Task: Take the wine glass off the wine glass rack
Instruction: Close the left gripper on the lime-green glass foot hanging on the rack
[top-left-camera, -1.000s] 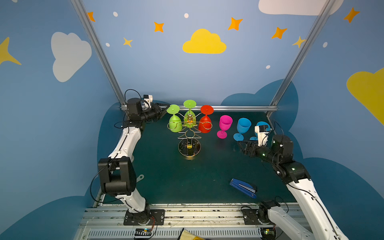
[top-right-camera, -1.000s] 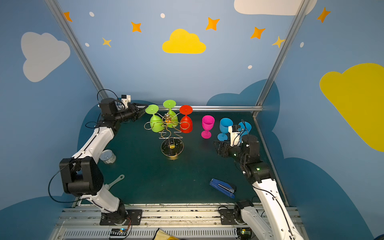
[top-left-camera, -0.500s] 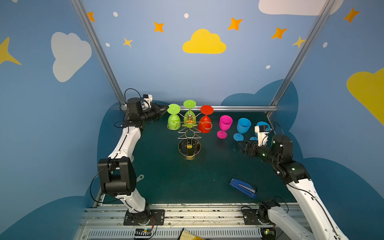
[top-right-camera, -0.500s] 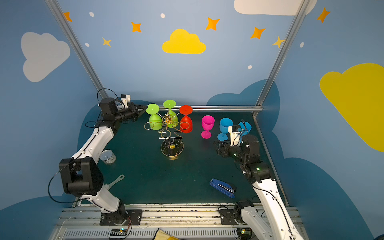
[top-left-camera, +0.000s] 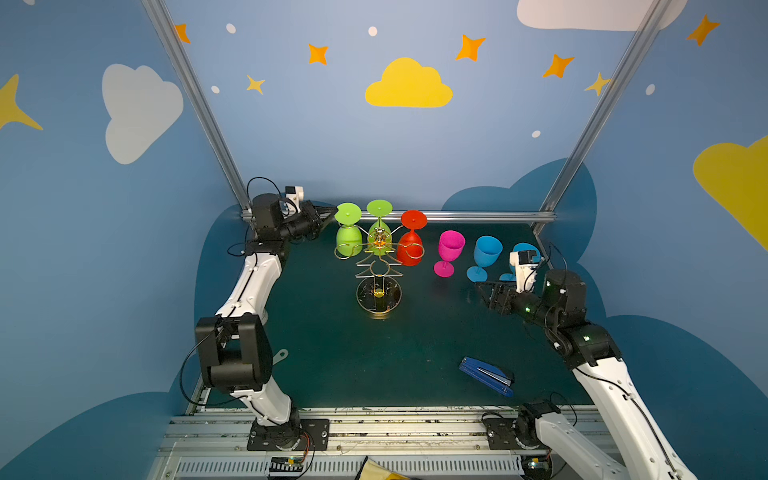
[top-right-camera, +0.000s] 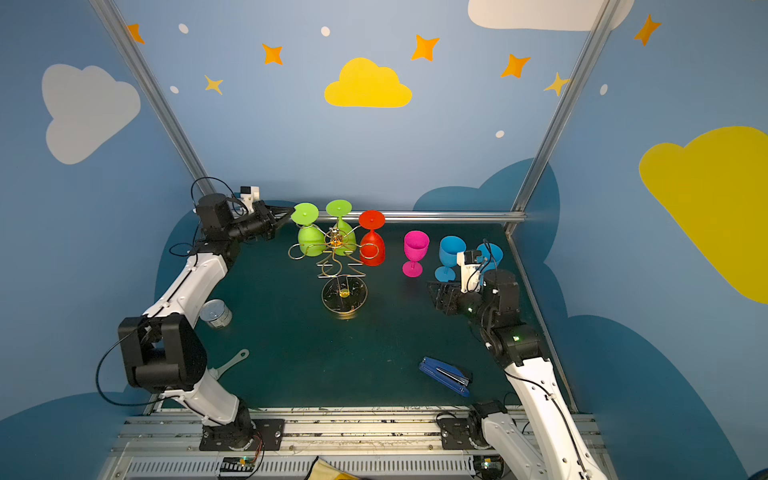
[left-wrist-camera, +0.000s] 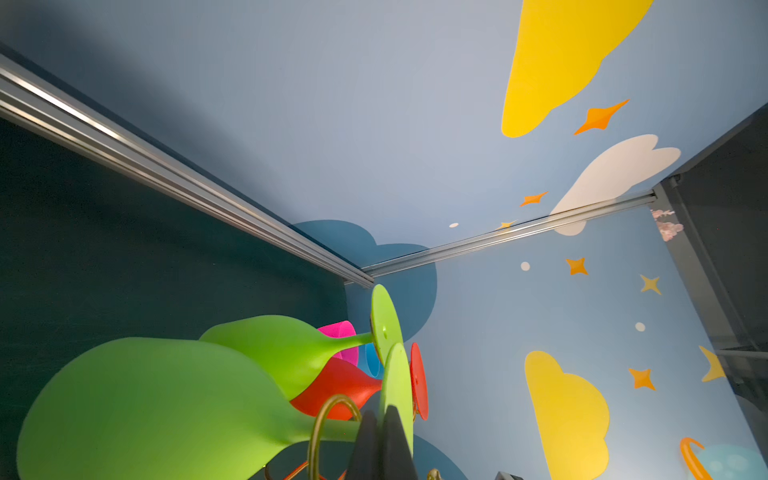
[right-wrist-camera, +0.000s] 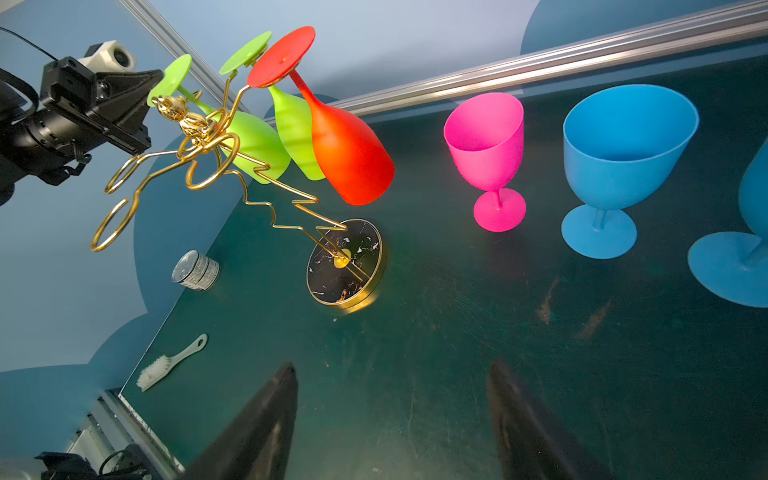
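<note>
Left gripper (top-left-camera: 330, 212): partly open a second ago, now pinched shut on the foot rim of the lime-green plastic wine glass (top-left-camera: 348, 240) nearest it.
Glass: still hung upside down on the thin gold wire rack (top-left-camera: 376, 292).
Right gripper (right-wrist-camera: 392, 365): stayed wide open, empty, above the dark green mat (right-wrist-camera: 415, 332).

White arms (top-left-camera: 253, 286), black joints (top-left-camera: 232, 357)

Green wine glass (top-left-camera: 348, 240); second green glass (top-left-camera: 379, 207); red glass (top-left-camera: 409, 250); pink glass (top-left-camera: 451, 246); blue glasses (top-left-camera: 487, 252); gold rack (top-left-camera: 390, 291).
</note>
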